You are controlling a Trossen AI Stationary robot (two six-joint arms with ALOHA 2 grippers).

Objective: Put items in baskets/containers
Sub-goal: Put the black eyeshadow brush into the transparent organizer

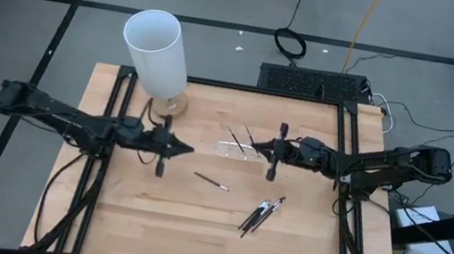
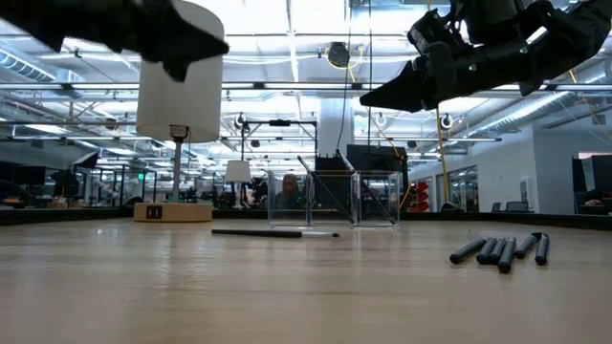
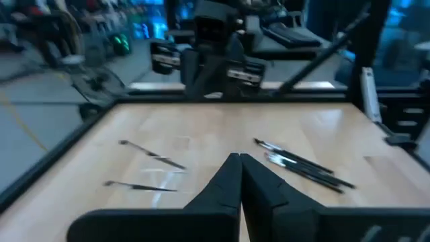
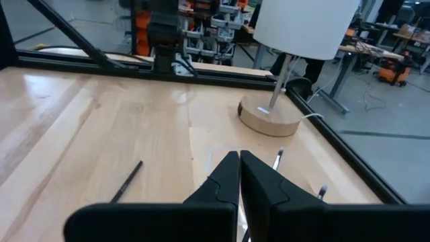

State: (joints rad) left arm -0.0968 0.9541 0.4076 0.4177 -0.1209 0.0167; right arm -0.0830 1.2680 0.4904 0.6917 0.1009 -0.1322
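- Nearest the front edge, a cluster of brushes (image 1: 261,214) is seen lying loose on the wooden table (image 1: 139,231), side by side and overlapping, dark handles with pale tips.
- A single brush (image 1: 211,180) lies apart, toward the middle, between the cluster and the clear tray (image 1: 234,151).
- The clear tray, nearly invisible against the wood, is found at mid-table; two brushes (image 1: 243,140) lean in it, tips raised over the rim.
- Left gripper (image 1: 190,149) is held above the table left of the tray, fingers closed, nothing gripped.
- Right gripper (image 1: 258,147) hovers just beside the tray's right end, fingers closed, empty.
- Farthest back, a white lamp (image 1: 158,54) on a wooden base stands clear of the work.
- Risk judged: the tray could be nudged or the leaning brushes tipped out by the close right gripper; in the cluster, several thin brushes may be pinched together or rolled away.
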